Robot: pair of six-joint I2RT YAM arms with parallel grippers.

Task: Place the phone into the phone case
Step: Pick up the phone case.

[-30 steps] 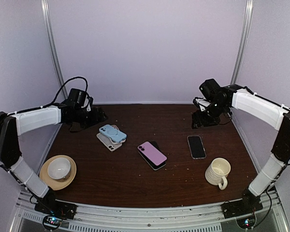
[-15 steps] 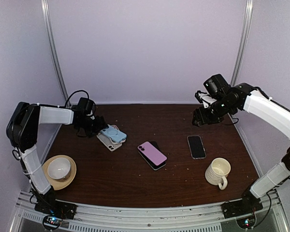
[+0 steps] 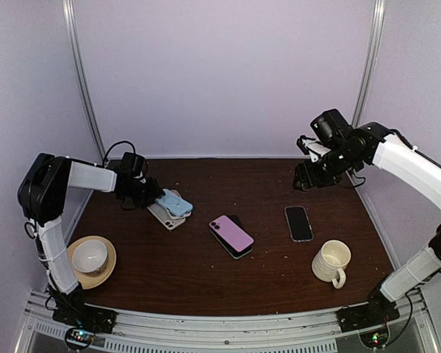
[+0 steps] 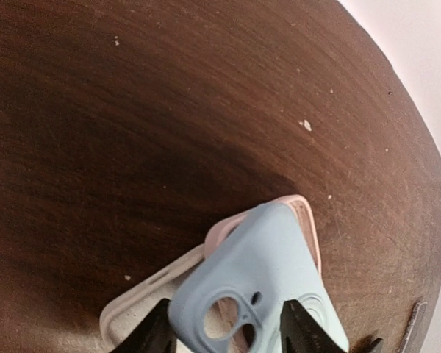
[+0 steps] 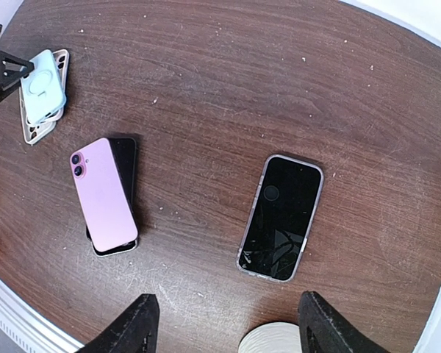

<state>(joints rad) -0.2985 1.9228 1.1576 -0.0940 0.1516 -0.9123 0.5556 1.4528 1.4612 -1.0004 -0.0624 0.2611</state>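
Observation:
A light blue phone case (image 3: 173, 203) lies on top of a pink case and a beige case (image 4: 143, 301) at the left. My left gripper (image 3: 144, 193) is low at this stack. In the left wrist view, the left gripper (image 4: 228, 334) is open, with a finger on each side of the camera end of the blue case (image 4: 261, 283). A pink phone (image 3: 232, 234) lies back up on a black slab at the centre. My right gripper (image 3: 306, 179) hangs open and empty above the table, also shown in the right wrist view (image 5: 231, 331).
A black-screened phone in a clear case (image 3: 299, 223) lies right of centre, below the right gripper (image 5: 281, 217). A cream mug (image 3: 331, 262) stands at the front right. A bowl on a tan saucer (image 3: 90, 259) sits at the front left.
My left arm has swung in from the back left and down to the case stack, and its fingers now flank the blue case. My right gripper has risen slightly.

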